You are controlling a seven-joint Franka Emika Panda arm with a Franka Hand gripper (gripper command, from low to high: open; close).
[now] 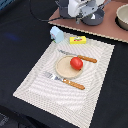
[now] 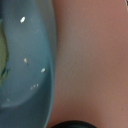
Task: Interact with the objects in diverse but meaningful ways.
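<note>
Gripper (image 1: 82, 15) low over brown board (image 1: 107, 31), far from place setting.
Jaw state: couldn't tell, hidden. Red tomato (image 1: 76, 63) sat on beige plate (image 1: 64, 70) between fork (image 1: 64, 80) & knife (image 1: 79, 56), laid out like 1 meal; blue carton (image 1: 57, 34) & yellow packet (image 1: 77, 40) at mat's far edge.

Place: a staged tabletop, a mock dining setup rather than a real kitchen.
Surface: black cloth (image 1: 20, 40) over the table.
Setting: striped placemat (image 1: 60, 90) with beige plate (image 1: 64, 70), fork (image 1: 62, 80), knife (image 1: 80, 56).
Toys: red tomato (image 1: 76, 63), pale blue carton (image 1: 57, 34), yellow packet (image 1: 77, 40).
Machine: robot arm (image 1: 80, 9) above a brown board (image 1: 107, 30).
</note>
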